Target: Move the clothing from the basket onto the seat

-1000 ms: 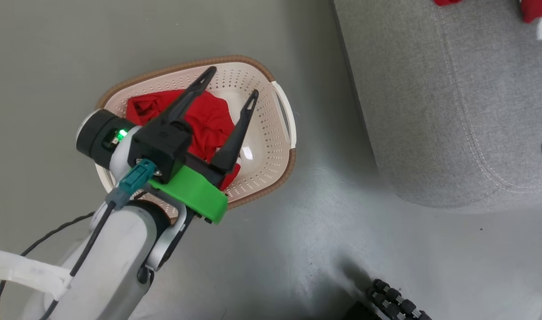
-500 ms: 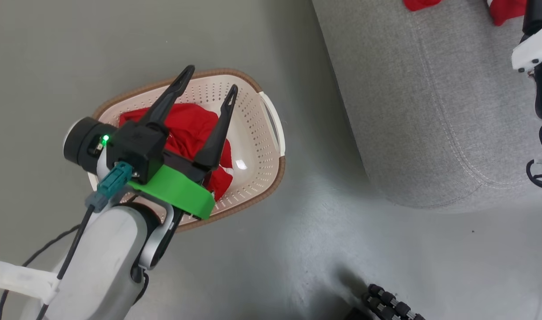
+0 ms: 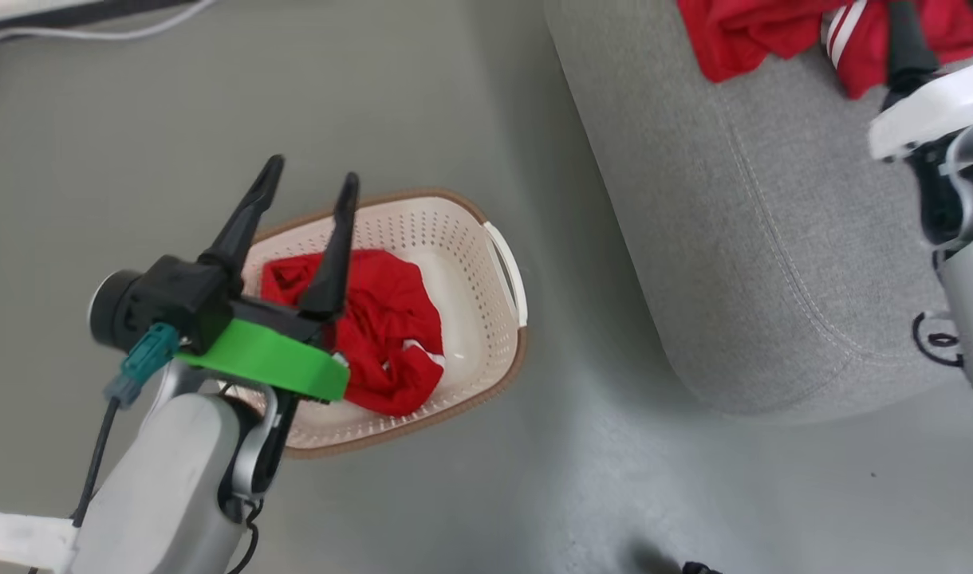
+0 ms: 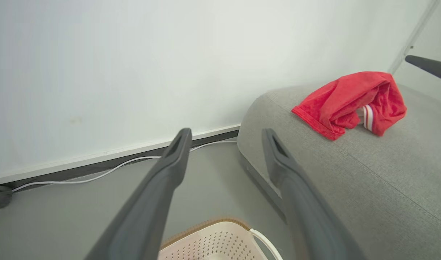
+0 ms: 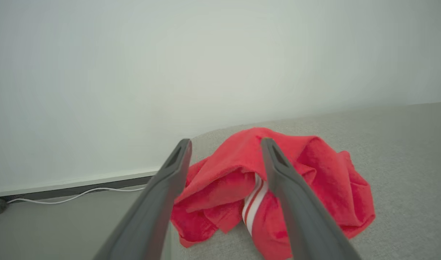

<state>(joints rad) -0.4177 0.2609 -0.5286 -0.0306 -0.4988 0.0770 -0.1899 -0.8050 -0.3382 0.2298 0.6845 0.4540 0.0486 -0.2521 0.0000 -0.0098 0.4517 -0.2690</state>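
The cream basket (image 3: 498,263) with a brown rim stands on the floor, and crumpled red clothing (image 3: 391,319) lies inside it. My left gripper (image 3: 311,173) hovers open over the basket's left rim with nothing between its fingers; in the left wrist view the left gripper (image 4: 226,131) points toward the wall above the basket (image 4: 213,238). On the grey seat (image 3: 734,239) lies more red clothing (image 3: 742,32) with white stripes. Just above that clothing (image 5: 314,180) my right gripper (image 5: 225,141) stands open and holds nothing; the head view has the right gripper (image 3: 941,16) at the top right.
A white cable (image 4: 97,175) runs along the dark baseboard by the pale wall. The grey floor (image 3: 598,446) separates the basket from the seat's rounded corner. One finger of the right gripper (image 4: 428,66) pokes into the left wrist view beside the clothing (image 4: 354,101) on the seat (image 4: 350,173).
The head camera has shifted, bringing the clothing on the seat and the right gripper into view. Relative to the basket, my left gripper has moved from over the middle toward the left rim.
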